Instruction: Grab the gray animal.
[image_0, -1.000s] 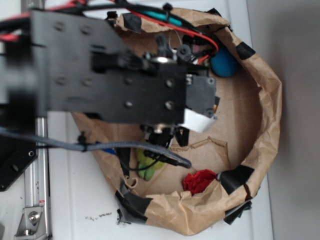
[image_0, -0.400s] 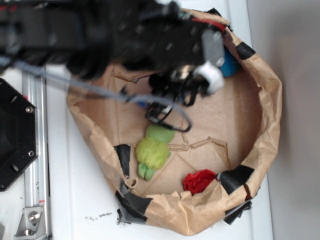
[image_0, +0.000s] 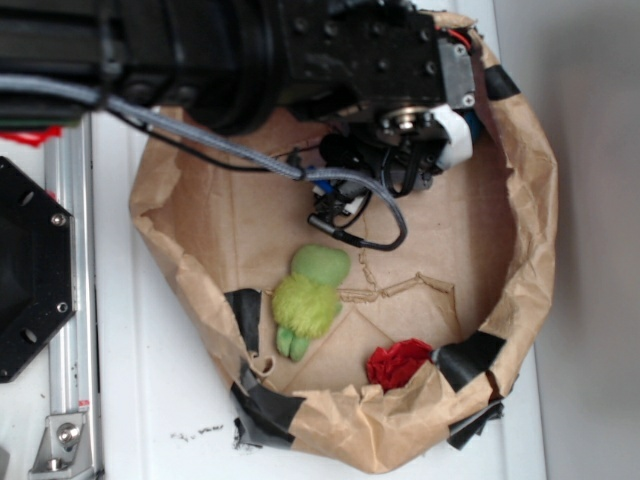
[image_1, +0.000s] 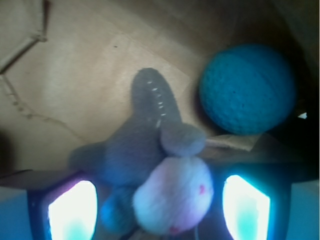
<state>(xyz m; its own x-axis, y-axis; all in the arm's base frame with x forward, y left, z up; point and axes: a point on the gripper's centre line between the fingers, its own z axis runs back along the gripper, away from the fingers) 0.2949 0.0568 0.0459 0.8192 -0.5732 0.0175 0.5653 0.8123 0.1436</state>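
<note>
Both hand (image_1: 159, 200) fingers now flank gray animal (image_1: 150, 165).

I see the gray animal (image_1: 150, 160) only on my wrist view: a small gray plush with a cream face bearing a red eye spot, its head nearest the lens. One long stitched ear points away toward the top of the frame. It lies on brown paper, between my two glowing jaws.
</note>
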